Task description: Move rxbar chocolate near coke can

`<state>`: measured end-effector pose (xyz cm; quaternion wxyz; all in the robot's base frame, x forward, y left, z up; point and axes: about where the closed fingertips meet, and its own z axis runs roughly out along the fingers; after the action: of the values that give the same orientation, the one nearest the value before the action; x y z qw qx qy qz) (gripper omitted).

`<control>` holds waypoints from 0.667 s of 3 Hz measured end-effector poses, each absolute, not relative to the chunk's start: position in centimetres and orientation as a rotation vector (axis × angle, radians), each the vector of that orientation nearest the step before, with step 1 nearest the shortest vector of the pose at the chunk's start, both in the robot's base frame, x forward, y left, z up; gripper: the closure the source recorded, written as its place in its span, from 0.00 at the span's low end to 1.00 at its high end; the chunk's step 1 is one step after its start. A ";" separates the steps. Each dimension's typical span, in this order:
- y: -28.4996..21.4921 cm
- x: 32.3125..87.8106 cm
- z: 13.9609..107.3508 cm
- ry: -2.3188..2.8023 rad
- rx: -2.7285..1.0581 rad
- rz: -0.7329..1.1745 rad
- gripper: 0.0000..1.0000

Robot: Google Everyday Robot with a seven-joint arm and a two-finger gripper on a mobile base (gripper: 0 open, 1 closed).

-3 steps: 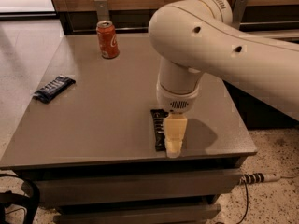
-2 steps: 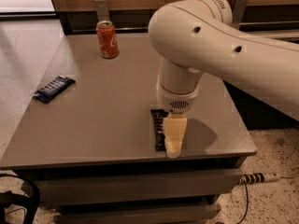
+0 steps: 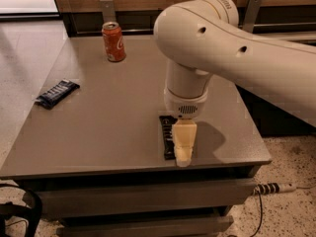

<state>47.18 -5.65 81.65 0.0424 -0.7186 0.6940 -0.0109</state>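
The rxbar chocolate (image 3: pixel 167 136), a flat black bar, lies near the front edge of the grey table (image 3: pixel 108 117), right of the middle. My gripper (image 3: pixel 183 149) points down right over the bar's right side and hides part of it. The coke can (image 3: pixel 113 42) stands upright at the table's far left, well away from the bar and the gripper.
A dark blue crinkled wrapper (image 3: pixel 57 93) lies near the table's left edge. My large white arm (image 3: pixel 232 48) reaches in from the right above the table. A wooden wall panel runs behind the table. A power strip (image 3: pixel 274 187) lies on the floor at right.
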 end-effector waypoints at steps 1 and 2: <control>-5.7 47.4 81.0 2.130 -2.204 -0.006 0.00; -5.8 47.7 80.4 2.127 -2.188 0.016 0.00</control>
<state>47.72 -5.81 80.44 0.0451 -0.7162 0.6964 0.0054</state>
